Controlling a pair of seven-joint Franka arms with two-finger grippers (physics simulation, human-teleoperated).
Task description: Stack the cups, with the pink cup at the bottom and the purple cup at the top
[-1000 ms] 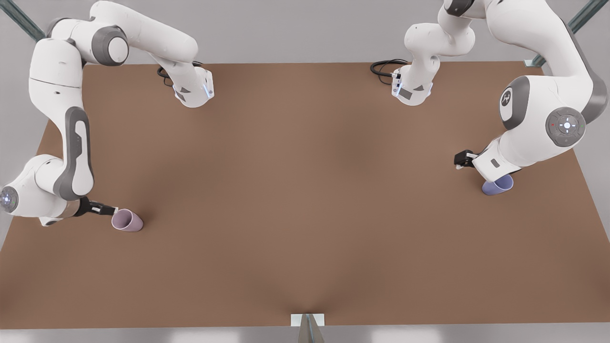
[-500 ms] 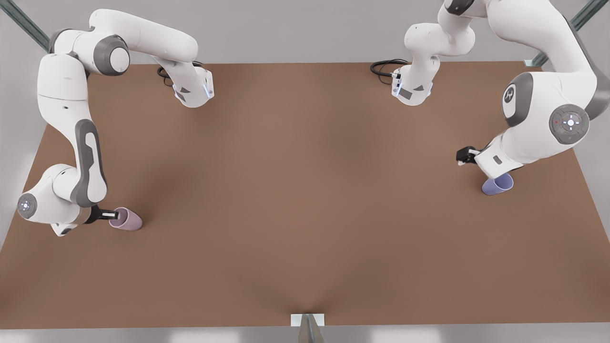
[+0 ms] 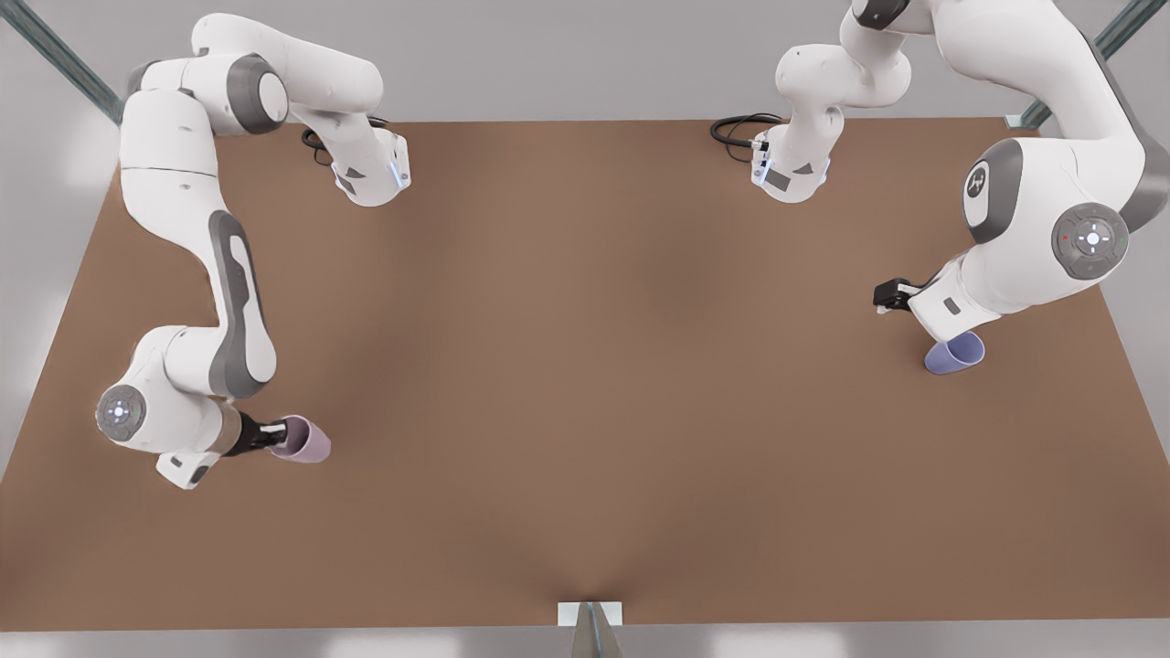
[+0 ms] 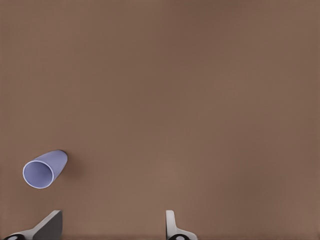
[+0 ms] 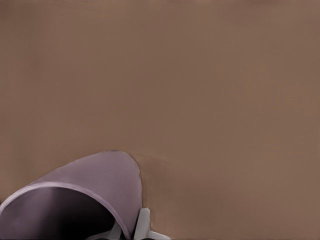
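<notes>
Right gripper (image 3: 274,440), at the front view's left, is clamped on the rim of the small dusty pink-mauve tapered tumbler (image 3: 303,440), one finger inside the mouth and one outside the wall. In the right wrist view a pale fingertip (image 5: 143,222) lies against the outside of the pink cup (image 5: 80,197). The cup is held close above the flat brown table (image 3: 585,384), near its front-left part.

Left gripper (image 4: 112,225) is at the front view's right, fingers well apart and gripping nothing. The small bluish-purple tapered tumbler (image 3: 955,354) stands on the table just below this arm's hand. In the left wrist view the purple cup (image 4: 44,170) sits off to one side of the spread fingers (image 4: 171,225), not between them
</notes>
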